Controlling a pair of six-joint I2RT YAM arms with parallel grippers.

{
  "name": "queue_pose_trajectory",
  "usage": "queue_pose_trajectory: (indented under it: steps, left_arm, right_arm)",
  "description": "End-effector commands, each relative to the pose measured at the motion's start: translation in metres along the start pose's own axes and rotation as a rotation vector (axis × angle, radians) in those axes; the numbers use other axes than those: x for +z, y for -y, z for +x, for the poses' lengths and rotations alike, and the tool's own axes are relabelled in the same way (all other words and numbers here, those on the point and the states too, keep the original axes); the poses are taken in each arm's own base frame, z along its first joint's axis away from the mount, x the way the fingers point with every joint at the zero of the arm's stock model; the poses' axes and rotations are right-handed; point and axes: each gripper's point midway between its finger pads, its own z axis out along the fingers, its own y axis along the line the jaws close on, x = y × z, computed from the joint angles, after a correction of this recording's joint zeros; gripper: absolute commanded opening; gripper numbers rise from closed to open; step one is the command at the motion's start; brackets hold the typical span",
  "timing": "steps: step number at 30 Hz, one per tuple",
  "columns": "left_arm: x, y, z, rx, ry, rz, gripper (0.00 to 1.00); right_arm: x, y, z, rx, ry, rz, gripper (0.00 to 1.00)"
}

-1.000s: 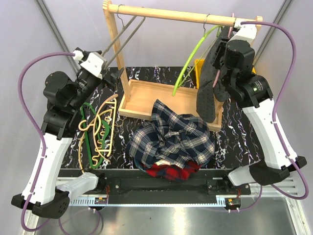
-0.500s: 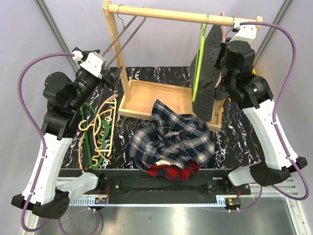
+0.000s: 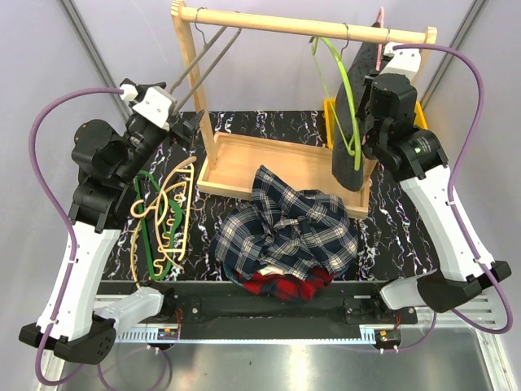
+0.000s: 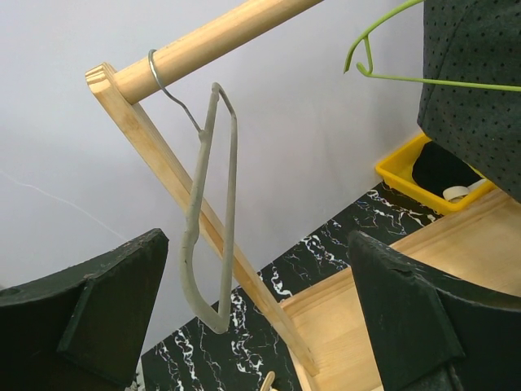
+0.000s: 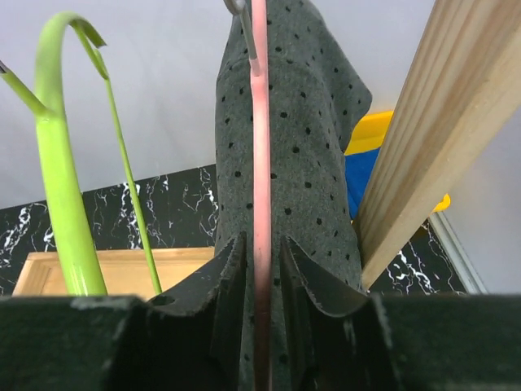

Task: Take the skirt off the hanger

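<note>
A dark grey dotted skirt (image 3: pixel 348 138) hangs on a pink hanger (image 3: pixel 380 23) at the right end of the wooden rail (image 3: pixel 277 24). In the right wrist view the skirt (image 5: pixel 305 147) drapes down both sides of the pink hanger (image 5: pixel 260 163). My right gripper (image 3: pixel 370 102) is closing on the hanger's bar, its jaws (image 5: pixel 260 261) close on either side with the skirt behind. My left gripper (image 3: pixel 191 126) is open and empty (image 4: pixel 256 326). The skirt's edge shows at the left wrist view's top right (image 4: pixel 476 106).
An empty green hanger (image 3: pixel 346 90) hangs just left of the skirt, and a grey hanger (image 3: pixel 203 65) at the rail's left end. Behind the rack's wooden base (image 3: pixel 252 163) stands a yellow bin (image 3: pixel 330 114). Plaid clothes (image 3: pixel 289 228) are piled in front; loose hangers (image 3: pixel 163 212) lie at left.
My right gripper has turned the pink hanger and skirt a little; the skirt now hangs edge-on. The green hanger has swung too. The left arm has not moved.
</note>
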Motion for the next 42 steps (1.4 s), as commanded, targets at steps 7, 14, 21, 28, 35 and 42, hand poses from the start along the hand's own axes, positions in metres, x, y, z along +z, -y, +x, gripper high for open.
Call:
queue_pose_trajectory:
  steps: [7,14,21,28,35,42]
  left_arm:
    - [-0.005,-0.012,-0.018,0.025,0.065,-0.049,0.99]
    - [-0.003,-0.011,-0.018,0.022,0.064,-0.046,0.99]
    - [-0.003,-0.008,-0.017,0.007,0.063,-0.032,0.99]
    - [0.001,-0.006,-0.018,-0.008,0.068,-0.015,0.99]
    - [0.0,-0.006,-0.021,-0.006,0.071,-0.015,0.99]
    - [0.003,-0.006,-0.024,-0.01,0.08,-0.001,0.99]
  right_arm:
    - [-0.001,0.0,-0.012,0.016,0.036,-0.027,0.0]
    - [-0.009,-0.001,-0.03,-0.014,0.102,-0.076,0.0]
    - [-0.024,0.005,-0.077,-0.069,0.265,-0.095,0.0]
    - [-0.05,0.017,-0.119,-0.04,0.369,-0.099,0.0]
    - [-0.069,0.031,-0.077,-0.002,0.245,-0.125,0.0]
    - [-0.104,0.031,-0.019,0.012,0.039,-0.268,0.0]
